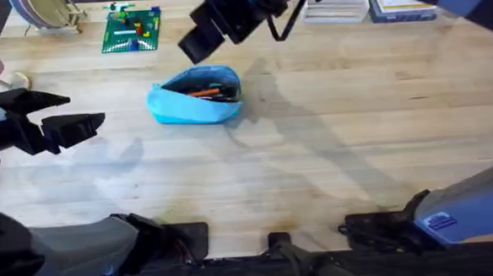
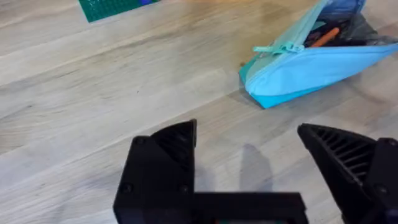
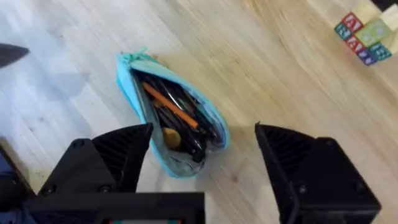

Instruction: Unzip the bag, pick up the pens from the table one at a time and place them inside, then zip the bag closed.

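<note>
Bag unzipped, pens inside; both grippers apart, seemingly empty.

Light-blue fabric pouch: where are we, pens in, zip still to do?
Done: the light-blue fabric pouch lies unzipped on the pale wooden table, with an orange stick pen and dark pens inside. In hand: nothing; the left gripper and right gripper are both open. Left: zipping it closed.

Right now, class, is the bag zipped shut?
No, the bag gapes open, with an orange pen lying visible inside it.
</note>
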`<action>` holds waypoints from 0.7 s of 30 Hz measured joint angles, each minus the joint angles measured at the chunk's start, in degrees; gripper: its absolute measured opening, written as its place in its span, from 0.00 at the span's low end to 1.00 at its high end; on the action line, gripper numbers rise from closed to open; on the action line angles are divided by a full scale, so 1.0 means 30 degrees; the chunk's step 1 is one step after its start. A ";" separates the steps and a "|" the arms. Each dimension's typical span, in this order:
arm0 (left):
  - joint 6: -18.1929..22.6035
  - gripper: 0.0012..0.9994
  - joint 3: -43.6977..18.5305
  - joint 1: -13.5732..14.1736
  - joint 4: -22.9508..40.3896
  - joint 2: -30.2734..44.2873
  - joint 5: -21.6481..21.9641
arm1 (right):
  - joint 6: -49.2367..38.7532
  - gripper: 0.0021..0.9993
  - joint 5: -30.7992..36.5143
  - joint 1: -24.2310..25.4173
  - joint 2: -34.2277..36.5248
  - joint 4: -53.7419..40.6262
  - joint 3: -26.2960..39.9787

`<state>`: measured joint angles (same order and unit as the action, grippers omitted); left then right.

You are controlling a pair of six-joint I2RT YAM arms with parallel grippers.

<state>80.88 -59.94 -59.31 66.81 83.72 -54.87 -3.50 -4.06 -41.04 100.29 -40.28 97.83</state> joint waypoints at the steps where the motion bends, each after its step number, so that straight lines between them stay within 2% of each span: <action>1: 0.0000 0.99 0.0000 0.0000 0.0000 0.0000 0.0000 | -0.0053 1.00 0.0033 -0.0163 0.0000 0.0002 0.0234; 9: 0.0000 0.99 0.0000 0.0000 0.0000 0.0000 0.0000 | -0.0115 1.00 0.0250 -0.1516 0.0000 0.0013 0.1971; 21: 0.0051 0.99 0.0000 0.0000 0.0000 0.0000 0.0000 | 0.0051 1.00 0.1820 -0.3428 0.0560 -0.0144 0.4658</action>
<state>81.03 -59.94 -59.31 66.81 83.72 -54.87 -3.35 1.40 -51.32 101.97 -40.71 111.80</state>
